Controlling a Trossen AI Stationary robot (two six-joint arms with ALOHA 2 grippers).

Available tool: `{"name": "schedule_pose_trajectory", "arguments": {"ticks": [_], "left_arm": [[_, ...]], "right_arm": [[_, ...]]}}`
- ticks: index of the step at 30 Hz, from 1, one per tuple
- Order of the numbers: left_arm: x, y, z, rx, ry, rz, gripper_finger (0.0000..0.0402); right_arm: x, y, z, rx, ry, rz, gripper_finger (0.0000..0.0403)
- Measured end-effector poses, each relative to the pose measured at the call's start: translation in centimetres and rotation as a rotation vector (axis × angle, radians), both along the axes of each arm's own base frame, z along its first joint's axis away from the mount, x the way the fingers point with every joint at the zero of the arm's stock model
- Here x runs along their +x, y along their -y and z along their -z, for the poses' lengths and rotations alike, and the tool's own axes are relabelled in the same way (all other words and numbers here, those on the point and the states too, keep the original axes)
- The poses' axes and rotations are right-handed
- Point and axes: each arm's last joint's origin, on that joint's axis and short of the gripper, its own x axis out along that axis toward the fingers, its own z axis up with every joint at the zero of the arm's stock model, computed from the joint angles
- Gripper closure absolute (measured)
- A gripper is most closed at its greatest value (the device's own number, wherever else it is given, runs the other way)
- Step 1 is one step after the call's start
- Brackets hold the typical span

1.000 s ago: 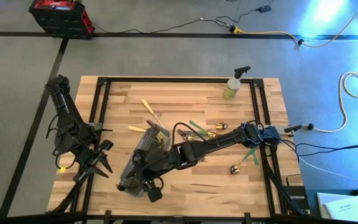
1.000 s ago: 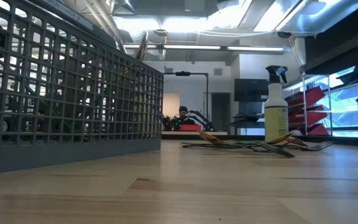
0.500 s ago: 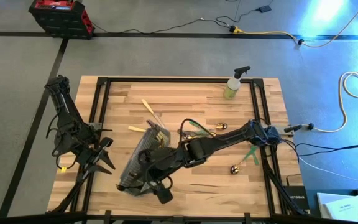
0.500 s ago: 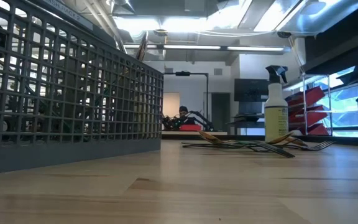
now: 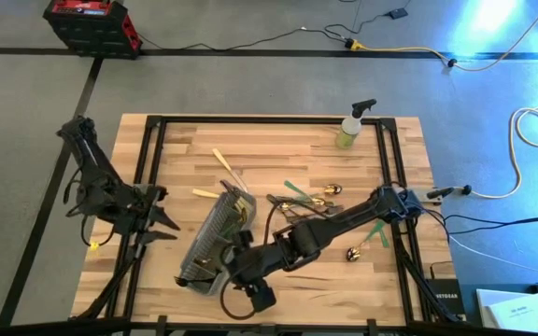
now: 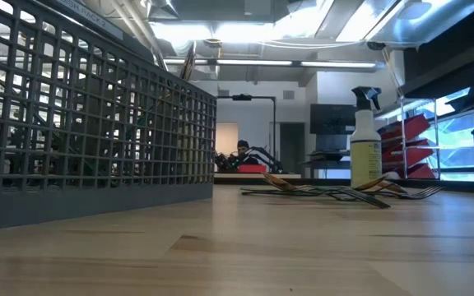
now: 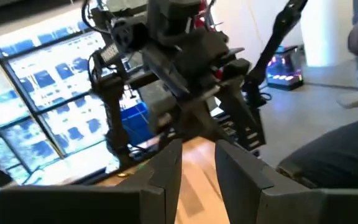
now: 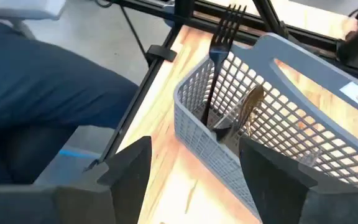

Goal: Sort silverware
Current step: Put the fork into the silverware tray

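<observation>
Your right gripper (image 8: 191, 180) hangs at the near end of the grey wire-mesh caddy (image 5: 215, 235), its two dark fingers (image 8: 126, 165) spread apart with nothing between them. Just ahead of those fingers, in the end compartment of the caddy (image 8: 272, 124), a dark-handled fork (image 8: 219, 56) stands upright with its tines above the rim, and beside it a gold-headed spoon (image 8: 248, 106) leans inside the same compartment. In the high view you can also see gold-coloured pieces (image 5: 238, 207) in the caddy's far end, away from your gripper (image 5: 255, 297); which compartment they sit in cannot be told.

Beyond the caddy, along your right arm, more silverware lies loose on the table (image 5: 278, 135): a small heap with green handles and gold heads (image 5: 304, 196), a cream-handled piece (image 5: 226, 164) near the caddy's far end, another cream one (image 5: 205, 193) beside it, and a gold-headed piece (image 5: 354, 253) with a green handle (image 5: 378, 233) on the other side of your arm. The yellow-green spray bottle (image 5: 351, 126) stands well apart at the far edge. From the low view the caddy wall (image 6: 89, 131) fills the side and the loose pieces (image 6: 336, 191) lie flat near the bottle (image 6: 365, 140).

Your left gripper (image 5: 157, 222) waits off to the caddy's other side, over the table edge, holding nothing; its fingers (image 7: 163, 171) stand a narrow gap apart.
</observation>
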Motion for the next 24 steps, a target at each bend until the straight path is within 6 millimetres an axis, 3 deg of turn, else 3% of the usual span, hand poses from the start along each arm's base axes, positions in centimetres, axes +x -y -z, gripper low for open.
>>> {"name": "schedule_pose_trajectory", "arguments": {"ticks": [7,15,24], "left_arm": [[3.2,1.0,0.8,0.181,-0.061,-0.021,0.0320],[6.4,2.7,-2.4,0.253,-0.112,0.033,0.0320],[12.0,5.8,-2.1,0.385,-0.203,0.109,0.0320]], "right_arm": [[-0.6,-0.3,0.9,0.007,-0.097,0.031,0.0178],[-3.6,-0.9,2.6,-0.067,-0.391,0.127,0.0178],[-6.7,-4.0,3.5,-0.247,-0.384,0.303,0.0178]]}}
